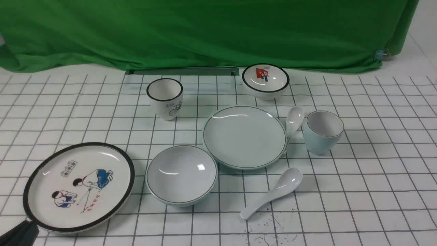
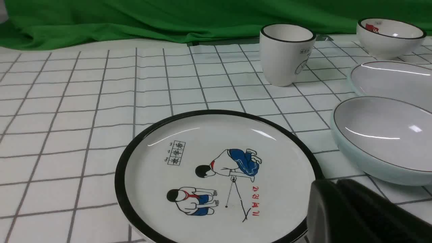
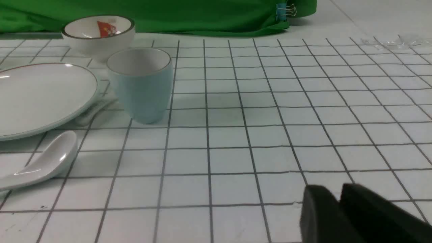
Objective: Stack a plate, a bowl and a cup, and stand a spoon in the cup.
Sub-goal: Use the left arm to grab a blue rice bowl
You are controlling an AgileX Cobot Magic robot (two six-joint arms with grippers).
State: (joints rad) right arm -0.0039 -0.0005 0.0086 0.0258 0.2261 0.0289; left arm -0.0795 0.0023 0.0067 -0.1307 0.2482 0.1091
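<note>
The pale blue-green plate [image 1: 244, 136] lies mid-table. The pale blue-grey bowl [image 1: 181, 174] sits at its front left, close beside it. The pale blue cup [image 1: 323, 132] stands upright to the plate's right. One white spoon [image 1: 273, 191] lies in front of the plate. A second spoon [image 1: 294, 120] lies between plate and cup, its handle under the plate's edge. My left gripper [image 1: 26, 224] is shut and empty at the front left corner, over the cartoon plate's rim [image 2: 332, 184]. My right gripper [image 3: 334, 190] is part open and empty, low over bare cloth to the right of the cup [image 3: 141, 84].
A black-rimmed cartoon plate [image 1: 78, 186] lies front left. A bicycle cup [image 1: 165, 99] and a red-picture bowl [image 1: 265, 80] stand at the back. Green cloth [image 1: 205, 30] hangs behind. Dark specks [image 1: 269, 229] mark the gridded cloth near the front.
</note>
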